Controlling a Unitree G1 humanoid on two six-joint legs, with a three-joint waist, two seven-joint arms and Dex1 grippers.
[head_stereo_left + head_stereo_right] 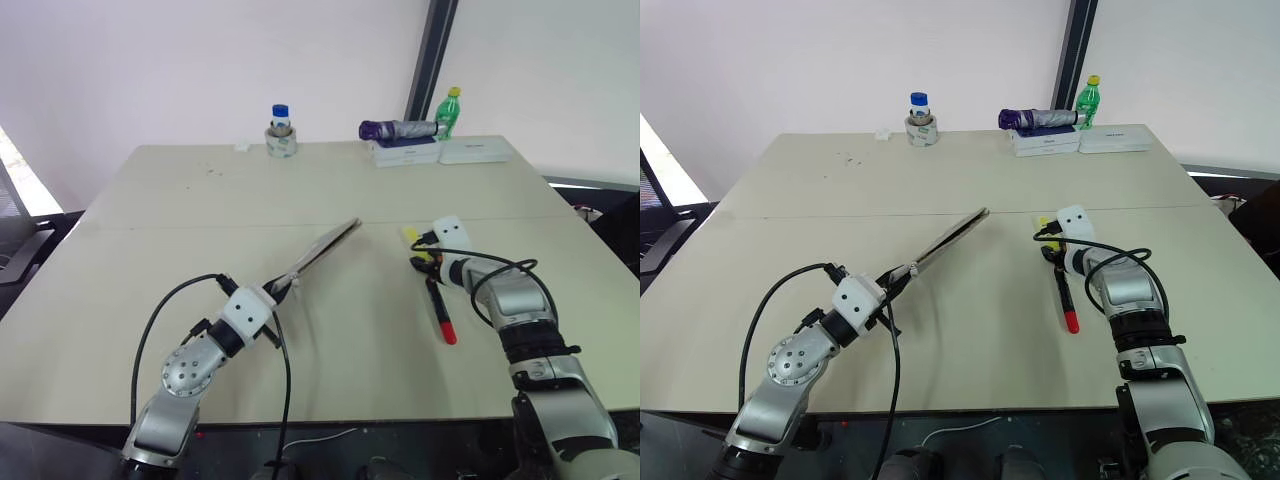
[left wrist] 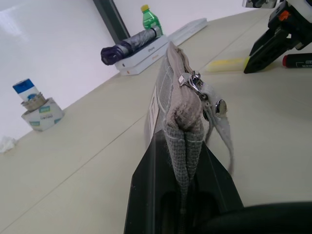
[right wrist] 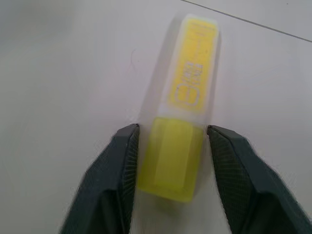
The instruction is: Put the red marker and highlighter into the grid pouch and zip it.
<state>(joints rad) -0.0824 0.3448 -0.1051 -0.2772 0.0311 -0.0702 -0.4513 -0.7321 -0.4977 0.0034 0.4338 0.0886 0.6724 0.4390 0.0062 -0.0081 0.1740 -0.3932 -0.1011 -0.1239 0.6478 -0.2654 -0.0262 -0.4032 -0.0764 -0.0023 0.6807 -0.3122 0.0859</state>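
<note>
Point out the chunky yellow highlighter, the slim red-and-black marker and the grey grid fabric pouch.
Chunky yellow highlighter [image 3: 187, 97]: right wrist view, on its printed clear cap.
Slim red-and-black marker [image 1: 444, 326]: left eye view, on its red half.
Grey grid fabric pouch [image 2: 184, 127]: left wrist view, on its gripped end.

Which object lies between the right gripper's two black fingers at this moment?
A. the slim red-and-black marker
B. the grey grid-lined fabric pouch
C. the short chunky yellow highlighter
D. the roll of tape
C: in the right wrist view the short chunky yellow highlighter lies on the table between the two black fingers of the right gripper, which flank it closely on both sides.
</note>
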